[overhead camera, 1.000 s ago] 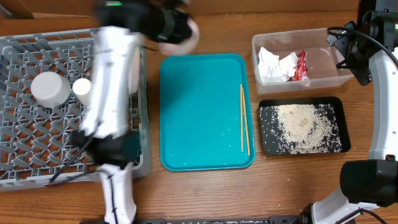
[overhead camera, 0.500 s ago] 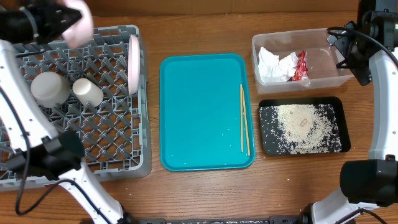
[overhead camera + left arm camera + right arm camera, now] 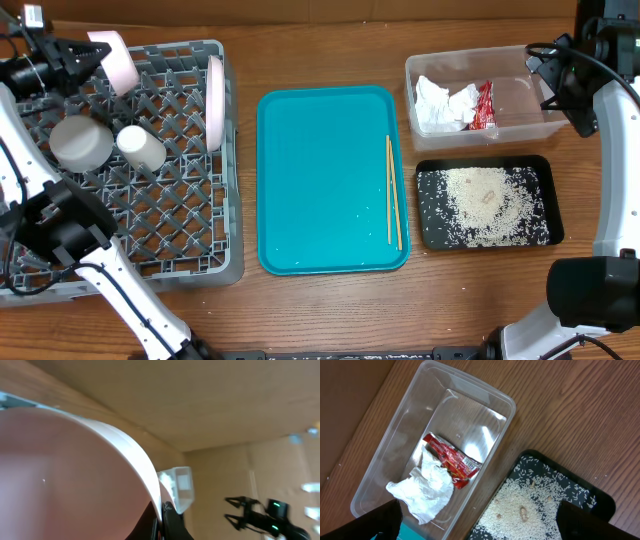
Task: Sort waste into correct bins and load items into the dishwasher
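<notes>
My left gripper hangs over the far left corner of the dishwasher rack, shut on the rim of the pink-white bowl. In the left wrist view the bowl fills the lower left of the frame and the left gripper pinches its white edge. A pink-white plate stands on edge in the rack, near a grey bowl and a white cup. The chopsticks lie on the teal tray. My right gripper is open above the two bins, holding nothing.
The clear tub holds the napkin and the red wrapper. The black tray holds the rice scraps. The teal tray lies between the rack and the bins. My right arm stands along the right edge.
My left arm has swung from the rack's right side to its far left corner, carrying the pink-white bowl. The right arm has not moved.
</notes>
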Controlling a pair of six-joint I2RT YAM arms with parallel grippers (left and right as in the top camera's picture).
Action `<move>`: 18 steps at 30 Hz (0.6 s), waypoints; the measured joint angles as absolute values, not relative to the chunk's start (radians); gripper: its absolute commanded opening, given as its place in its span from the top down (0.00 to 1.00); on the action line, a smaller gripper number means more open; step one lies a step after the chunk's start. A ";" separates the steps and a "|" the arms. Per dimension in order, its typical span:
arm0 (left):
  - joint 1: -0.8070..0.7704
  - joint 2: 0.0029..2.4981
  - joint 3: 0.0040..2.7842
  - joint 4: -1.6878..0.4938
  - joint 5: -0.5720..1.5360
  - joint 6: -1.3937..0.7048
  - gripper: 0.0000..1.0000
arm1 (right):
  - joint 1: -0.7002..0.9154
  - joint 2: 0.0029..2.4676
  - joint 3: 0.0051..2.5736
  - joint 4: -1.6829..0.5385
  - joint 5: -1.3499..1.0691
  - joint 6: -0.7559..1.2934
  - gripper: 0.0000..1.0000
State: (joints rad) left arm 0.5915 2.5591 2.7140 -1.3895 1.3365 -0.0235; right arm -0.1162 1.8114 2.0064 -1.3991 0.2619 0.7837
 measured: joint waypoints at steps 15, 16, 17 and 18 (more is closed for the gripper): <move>0.598 2.607 2.712 -1.407 1.298 -0.027 0.96 | -0.116 1.811 2.006 -1.399 0.262 0.784 0.00; 0.603 2.607 2.712 -1.416 1.256 -0.026 0.96 | -0.116 1.811 2.006 -1.399 0.262 0.784 0.00; 0.607 2.607 2.712 -1.420 1.239 -0.019 0.96 | -0.116 1.811 2.006 -1.399 0.262 0.784 0.00; 0.611 2.607 2.712 -1.425 1.227 -0.012 0.96 | -0.116 1.811 2.006 -1.399 0.262 0.784 0.00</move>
State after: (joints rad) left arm 0.6106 2.6072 2.7121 -1.4250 1.2270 -0.0116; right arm -0.1162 1.8114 2.0064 -1.3994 0.2619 0.7837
